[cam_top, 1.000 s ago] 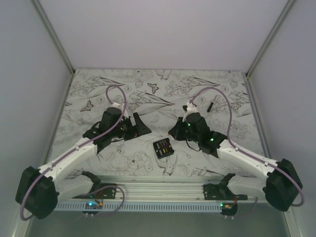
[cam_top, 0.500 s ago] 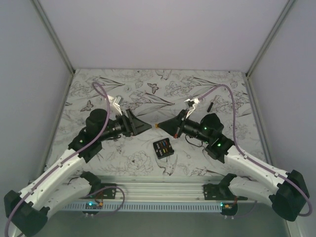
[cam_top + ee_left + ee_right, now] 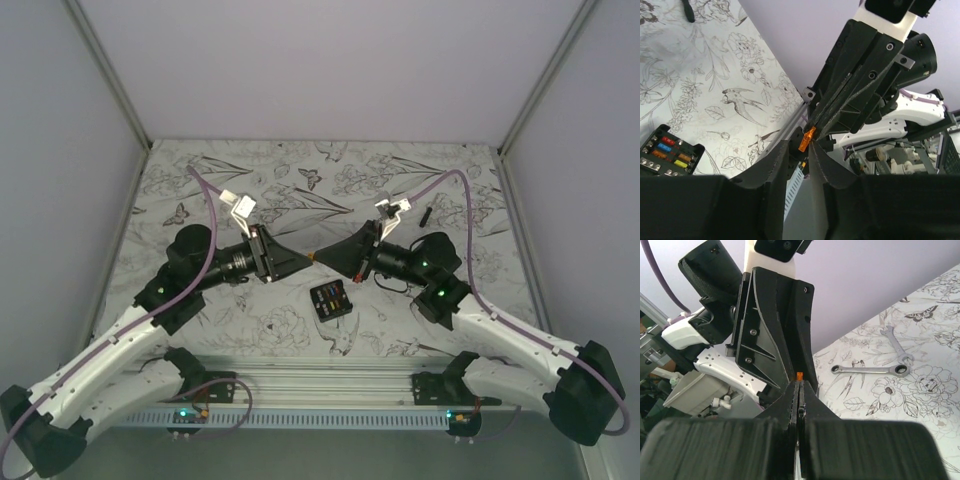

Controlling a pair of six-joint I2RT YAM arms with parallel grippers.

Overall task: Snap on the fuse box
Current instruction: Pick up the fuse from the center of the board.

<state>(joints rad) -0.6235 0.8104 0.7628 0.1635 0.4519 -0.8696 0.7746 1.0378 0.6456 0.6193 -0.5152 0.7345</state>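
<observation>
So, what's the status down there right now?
Right gripper shut on a small orange fuse, held aloft. Left gripper slightly open, tips at that fuse. Fuse box on the table, untouched, nothing blocking it.

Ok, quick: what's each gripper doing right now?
Left gripper: partly open, tips either side of the orange fuse.
Right gripper: shut on the orange fuse.

Left tool (image 3: 303,258), jaws slightly parted, points tip to tip at the tightly closed right tool (image 3: 320,256).
</observation>
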